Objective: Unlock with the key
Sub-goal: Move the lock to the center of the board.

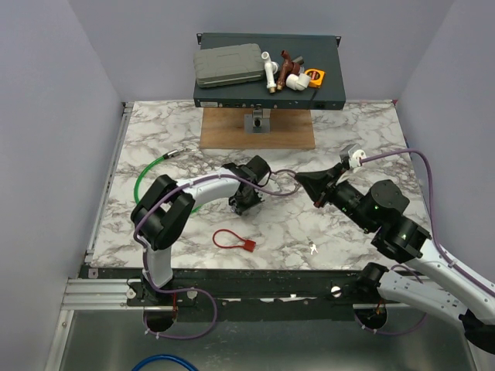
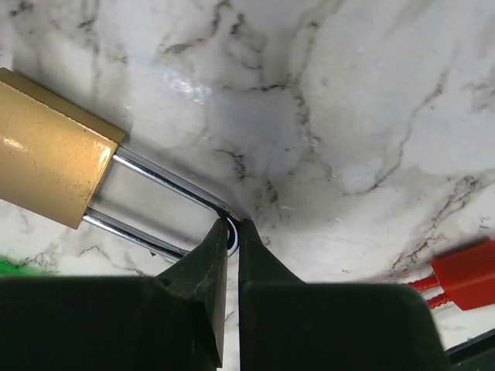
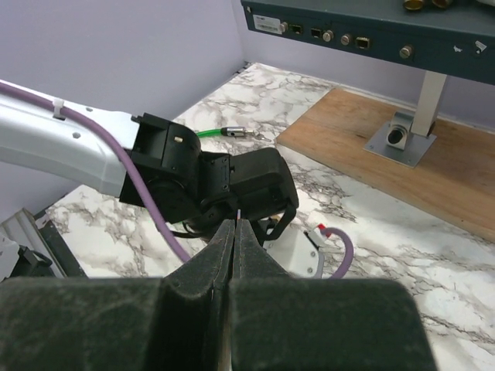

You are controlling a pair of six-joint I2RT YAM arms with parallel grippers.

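Only the left wrist view shows the brass padlock (image 2: pixel 50 158), lying flat on the marble table (image 2: pixel 348 116); from above, the left gripper (image 2: pixel 233 232) hides it. Its fingertips are clamped on the bend of the shackle (image 2: pixel 166 182). The right gripper (image 3: pixel 234 228) hangs nearby, fingers pressed together, apart from the lock

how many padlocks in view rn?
2. A brass-coloured padlock with a steel shackle lies on the marbled table, shackle bend pinched in the left claw. The overhead view hides it under that arm; a red one with a cable loop is also visible.
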